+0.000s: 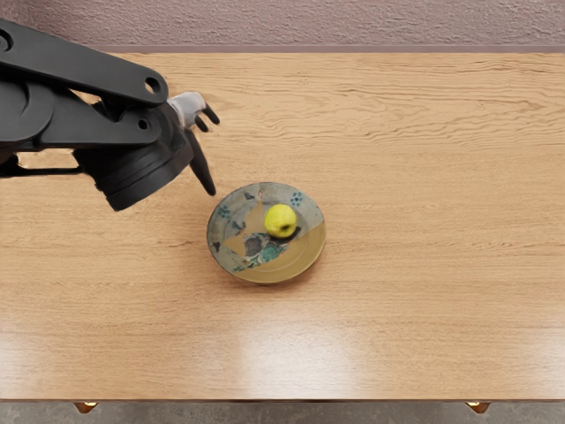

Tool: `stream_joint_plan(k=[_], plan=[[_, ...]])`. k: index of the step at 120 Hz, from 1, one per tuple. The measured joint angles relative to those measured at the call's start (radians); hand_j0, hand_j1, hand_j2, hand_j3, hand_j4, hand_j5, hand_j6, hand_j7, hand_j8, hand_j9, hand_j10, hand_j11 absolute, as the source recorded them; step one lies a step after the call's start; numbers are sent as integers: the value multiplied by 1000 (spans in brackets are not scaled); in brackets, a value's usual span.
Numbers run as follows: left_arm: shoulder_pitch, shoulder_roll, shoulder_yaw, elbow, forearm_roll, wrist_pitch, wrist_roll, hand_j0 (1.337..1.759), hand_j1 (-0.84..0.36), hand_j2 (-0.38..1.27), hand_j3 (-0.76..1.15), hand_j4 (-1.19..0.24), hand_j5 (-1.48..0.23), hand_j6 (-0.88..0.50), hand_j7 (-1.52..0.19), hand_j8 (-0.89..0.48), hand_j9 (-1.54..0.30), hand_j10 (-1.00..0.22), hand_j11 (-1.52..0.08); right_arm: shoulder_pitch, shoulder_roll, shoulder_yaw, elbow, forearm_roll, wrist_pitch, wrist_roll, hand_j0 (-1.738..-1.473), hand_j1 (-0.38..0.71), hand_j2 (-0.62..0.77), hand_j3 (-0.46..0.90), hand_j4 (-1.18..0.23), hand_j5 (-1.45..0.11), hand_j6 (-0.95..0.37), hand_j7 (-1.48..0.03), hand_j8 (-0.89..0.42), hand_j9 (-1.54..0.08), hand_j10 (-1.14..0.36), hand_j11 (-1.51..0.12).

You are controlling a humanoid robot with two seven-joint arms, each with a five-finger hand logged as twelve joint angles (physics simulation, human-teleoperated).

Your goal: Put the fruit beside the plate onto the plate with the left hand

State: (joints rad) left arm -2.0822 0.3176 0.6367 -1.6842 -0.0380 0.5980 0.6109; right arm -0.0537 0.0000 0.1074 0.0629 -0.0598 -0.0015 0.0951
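There are no words, numbers or signs to read here. The round painted plate [231, 250] has blue and green marks on it, but they are only shapes and spots, not letters. The small yellow-green fruit [281, 220], the black robot arm [79, 97] and the light brown wooden table [424, 177] have plain surfaces with no writing.

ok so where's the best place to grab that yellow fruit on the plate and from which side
Probably around its widest middle, coming down from above. The yellow fruit is small and round, and it sits inside the plate, whose raised rim would likely block a low sideways reach. The left hand, open up-left of the plate, could close on opposite sides of it.
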Motion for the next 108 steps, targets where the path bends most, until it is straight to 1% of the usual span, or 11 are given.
stream_joint_plan(k=[6, 14, 28, 37, 47, 59, 73, 78, 87, 98, 108], plan=[[9, 80, -18, -11, 2, -28, -2, 1658, 37, 59, 0, -262, -340, -261, -340, -260, -340, -262, -340, 0, 0, 0, 0, 0, 0, 0, -1658, -303, -7, 0, -39, -50, -39, -50, -39, -50, -39, -50], [85, 208, -60, -19, 21, -87, -16, 1658, 41, 56, 0, -258, -335, -257, -335, -257, -335, -258, -335, 0, 0, 0, 0, 0, 0, 0, -1658, -303, -7, 0, -39, -50, -39, -50, -39, -50, -39, -50], [296, 337, -193, -25, 112, -194, -27, 1658, 45, 54, 0, -254, -330, -254, -330, -254, -330, -254, -330, 0, 0, 0, 0, 0, 0, 0, -1658, -303, -7, 0, -39, -50, -39, -50, -39, -50, -39, -50], [478, 525, -350, -25, 168, -318, -31, 1658, 47, 53, 0, -254, -329, -254, -329, -253, -329, -253, -329, 0, 0, 0, 0, 0, 0, 0, -1658, -303, -7, 0, -39, -50, -39, -50, -39, -50, -39, -50], [609, 675, -526, -25, 205, -484, -40, 1658, 47, 52, 0, -253, -328, -253, -328, -253, -328, -253, -328, 0, 0, 0, 0, 0, 0, 0, -1658, -303, -7, 0, -39, -50, -39, -50, -39, -50, -39, -50], [763, 778, -723, -25, 222, -677, -60, 1658, 47, 52, 0, -253, -328, -253, -328, -253, -328, -253, -328, 0, 0, 0, 0, 0, 0, 0, -1658, -303, -7, 0, -39, -50, -39, -50, -39, -50, -39, -50], [929, 790, -932, -17, 224, -859, -85, 1658, 48, 52, 0, -254, -328, -254, -328, -254, -328, -254, -328, 0, 0, 0, 0, 0, 0, 0, -1658, -303, -7, 0, -39, -50, -39, -50, -39, -50, -39, -50], [961, 790, -991, -9, 214, -918, -95, 1658, 48, 52, 0, -254, -328, -254, -328, -254, -328, -254, -328, 0, 0, 0, 0, 0, 0, 0, -1658, -303, -7, 0, -39, -50, -39, -50, -39, -50, -39, -50], [980, 790, -1059, 14, 191, -1019, -119, 1658, 48, 52, 0, -253, -328, -254, -327, -254, -327, -254, -327, 0, 0, 0, 0, 0, 0, 0, -1658, -303, -7, 0, -39, -50, -39, -50, -39, -50, -39, -50], [992, 790, -1100, 47, 161, -1120, -151, 1658, 49, 51, 0, -253, -327, -253, -327, -253, -327, -253, -327, 0, 0, 0, 0, 0, 0, 0, -1658, -303, -7, 0, -39, -50, -39, -50, -39, -50, -39, -50], [996, 790, -1116, 75, 131, -1170, -174, 1658, 49, 51, 0, -252, -327, -253, -326, -253, -326, -252, -326, 0, 0, 0, 0, 0, 0, 0, -1658, -303, -7, 0, -39, -50, -39, -50, -39, -50, -39, -50]])
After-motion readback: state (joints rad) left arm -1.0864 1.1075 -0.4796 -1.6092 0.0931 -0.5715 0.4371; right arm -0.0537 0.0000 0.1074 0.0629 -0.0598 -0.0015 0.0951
